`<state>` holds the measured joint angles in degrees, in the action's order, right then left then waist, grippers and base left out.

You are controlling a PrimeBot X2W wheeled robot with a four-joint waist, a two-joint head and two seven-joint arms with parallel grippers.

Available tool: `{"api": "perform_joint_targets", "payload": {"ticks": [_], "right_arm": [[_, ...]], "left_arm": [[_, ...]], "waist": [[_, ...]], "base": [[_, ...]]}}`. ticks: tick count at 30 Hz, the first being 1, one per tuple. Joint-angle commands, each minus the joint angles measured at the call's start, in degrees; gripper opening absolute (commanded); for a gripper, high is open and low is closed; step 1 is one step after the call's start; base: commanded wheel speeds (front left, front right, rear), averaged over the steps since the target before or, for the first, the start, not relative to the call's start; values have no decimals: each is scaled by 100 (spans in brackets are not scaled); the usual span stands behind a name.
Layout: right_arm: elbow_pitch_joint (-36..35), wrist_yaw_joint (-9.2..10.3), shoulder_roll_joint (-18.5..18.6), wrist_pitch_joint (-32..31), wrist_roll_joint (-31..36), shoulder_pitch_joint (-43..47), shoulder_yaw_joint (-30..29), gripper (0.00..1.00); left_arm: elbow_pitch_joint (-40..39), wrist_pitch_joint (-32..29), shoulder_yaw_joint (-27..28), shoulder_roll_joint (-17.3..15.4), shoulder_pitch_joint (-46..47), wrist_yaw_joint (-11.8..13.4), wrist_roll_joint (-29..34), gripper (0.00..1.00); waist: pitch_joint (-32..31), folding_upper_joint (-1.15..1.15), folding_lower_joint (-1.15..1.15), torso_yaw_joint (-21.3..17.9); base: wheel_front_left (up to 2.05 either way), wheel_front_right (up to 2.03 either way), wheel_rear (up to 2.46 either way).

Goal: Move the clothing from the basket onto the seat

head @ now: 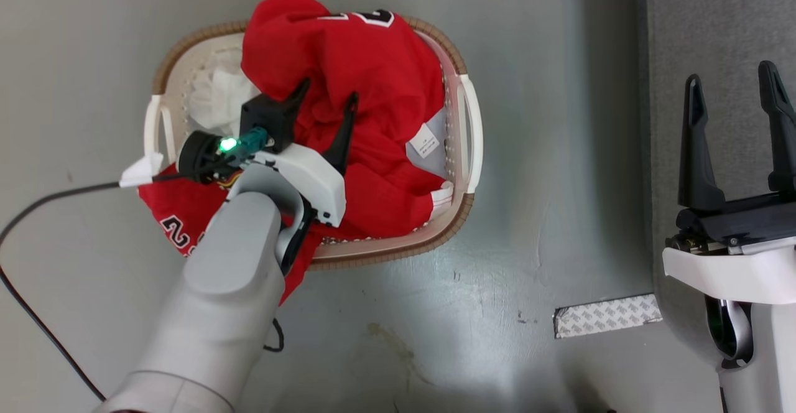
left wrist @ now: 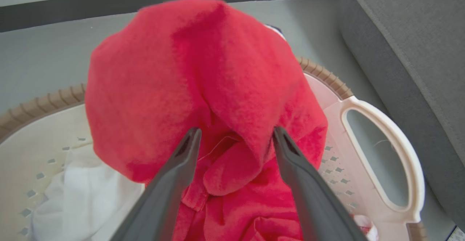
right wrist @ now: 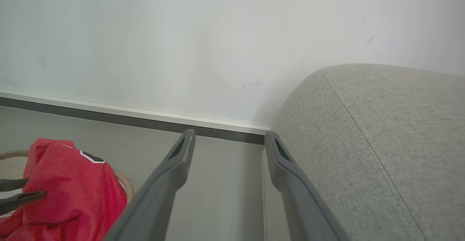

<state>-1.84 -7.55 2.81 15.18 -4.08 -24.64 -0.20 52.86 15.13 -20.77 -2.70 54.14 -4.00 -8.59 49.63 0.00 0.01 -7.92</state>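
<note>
clothing (head: pixel 373 77): soft matt red cloth | basket (head: pixel 463 127): smooth cream plastic, ribbed brown rim | seat (right wrist: pixel 381 132): coarse-woven grey fabric | floor (head: pixel 528 226): smooth, faintly glossy

The grey floor (head: pixel 528 58) is glossy and scuffed. 1 oval basket (head: pixel 398 252) stands on it toward the wall edge, apart from the grey seat (head: pixel 703 21) on its right. 1 black cable (head: pixel 37 329) trails left of the basket. 1 patterned tape strip (head: pixel 606 315) lies at the seat's base, and 1 brownish stain (head: pixel 388 338) marks the floor nearby.

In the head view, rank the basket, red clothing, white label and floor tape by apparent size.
1. basket and red clothing: about alike, since the clothing spills over the rim.
2. floor tape.
3. white label, the smallest.
</note>
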Motion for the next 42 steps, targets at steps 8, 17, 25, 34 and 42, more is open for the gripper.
{"api": "perform_joint_targets", "payload": {"ticks": [8, 17, 25, 34, 42], "right_arm": [[-72, 12, 15, -4, -26, -58, 91, 100], [-78, 12, 15, -4, 17, -23, 49, 100], [97, 12, 16, -4, -102, -107, 102, 100], [496, 12, 16, -4, -319, 52, 222, 100], [830, 12, 18, -4, -451, 280, 429, 100]], "left_arm": [[-27, 4, -81, -38, 201, -49, -16, 100], [-256, 4, -260, -39, 255, -135, -105, 0], [-757, 4, -142, -44, -169, -242, -246, 0], [-1693, 4, 112, -126, -1195, -340, -576, 0], [-2549, 4, 188, -315, -2074, -341, -816, 0]], "waist": [[244, 0, -1, -46], [303, 0, -1, -114], [-82, 0, -1, -14], [-1160, 0, -1, 215], [-2136, 0, -1, 388]], "base": [[0, 0, 0], [0, 0, 0], [0, 0, 0], [0, 0, 0], [0, 0, 0]]}}
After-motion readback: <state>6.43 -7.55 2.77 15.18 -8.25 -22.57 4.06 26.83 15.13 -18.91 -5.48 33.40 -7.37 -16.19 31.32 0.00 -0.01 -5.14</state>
